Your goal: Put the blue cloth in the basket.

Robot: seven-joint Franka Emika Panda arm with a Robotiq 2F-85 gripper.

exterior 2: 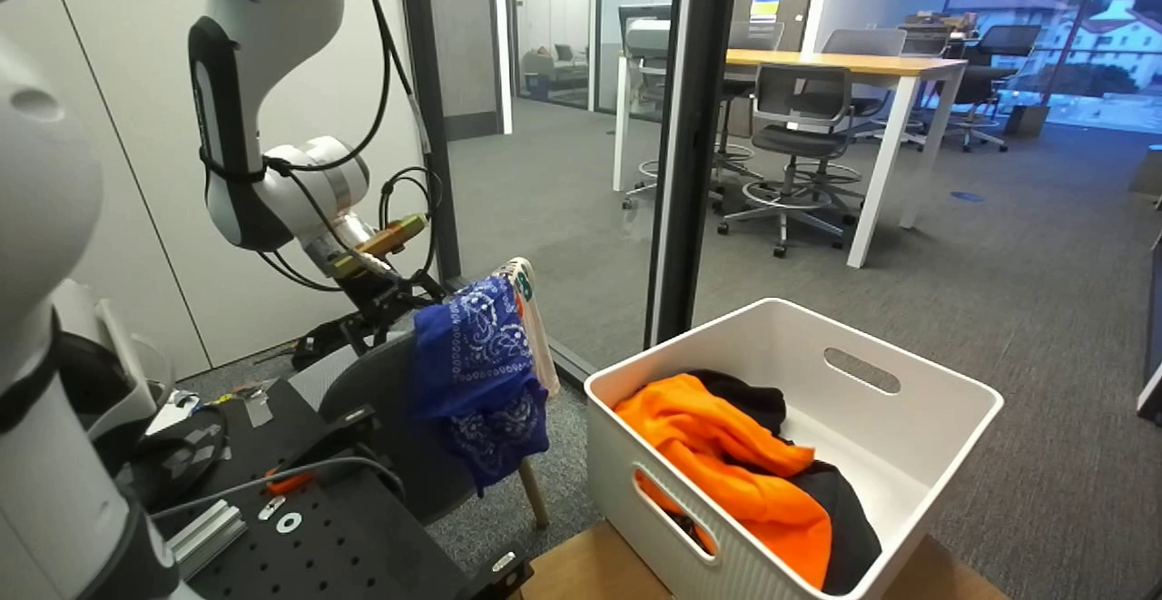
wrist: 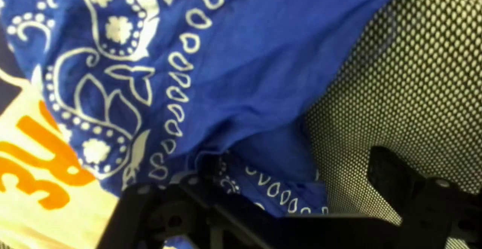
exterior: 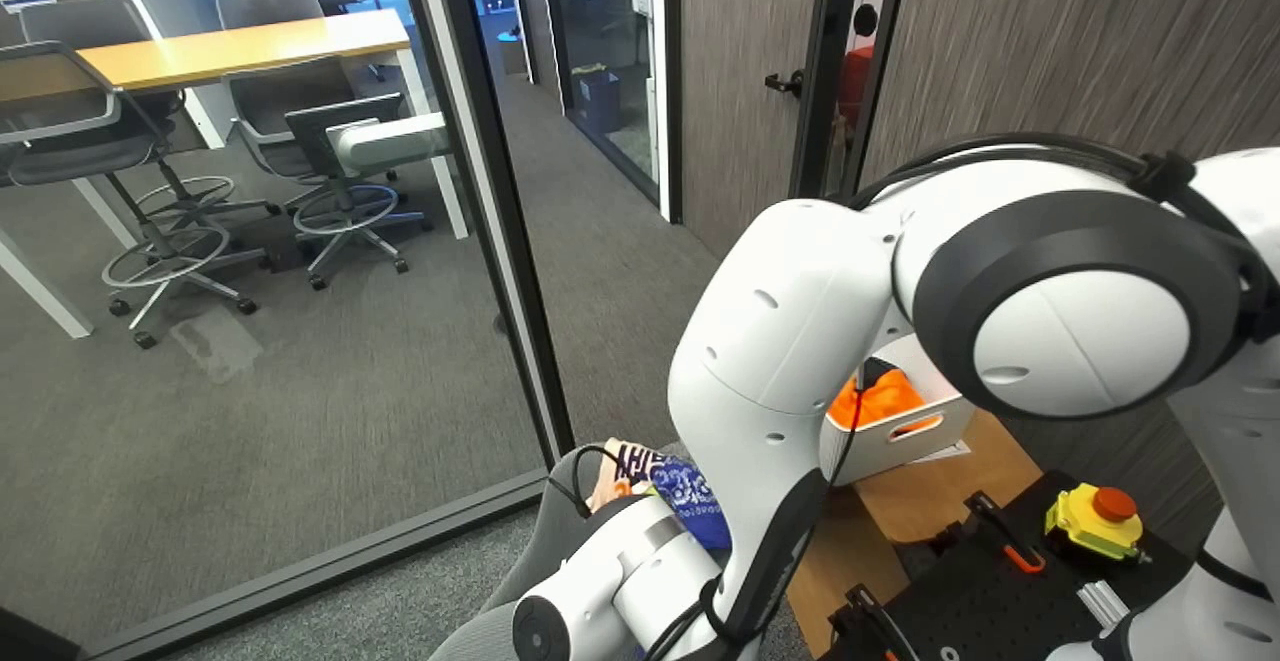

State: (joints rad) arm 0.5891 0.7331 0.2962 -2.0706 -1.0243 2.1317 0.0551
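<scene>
The blue cloth (exterior 2: 481, 346), white paisley on it, drapes over the backrest of a grey chair (exterior 2: 381, 400); in an exterior view part of it (exterior: 695, 501) shows behind the arm. It fills much of the wrist view (wrist: 244, 72). My gripper (wrist: 292, 166) stands open there: the left finger presses into the folds of the cloth, while the right finger (wrist: 388, 170) lies over the chair's mesh. Some cloth shows between the fingers, not clamped. In an exterior view the gripper is partly hidden behind the chair back. The white basket (exterior 2: 790, 337) stands apart from the chair.
Inside the basket lie an orange cloth (exterior 2: 726, 455) and black fabric (exterior 2: 844, 500). A cream-and-orange patterned cloth (wrist: 49, 188) hangs beside the blue one. Wooden tabletop (exterior: 930, 491) supports the basket. A black perforated board (exterior 2: 363, 527) and a yellow stop button box (exterior: 1090, 526) are near the arm's base.
</scene>
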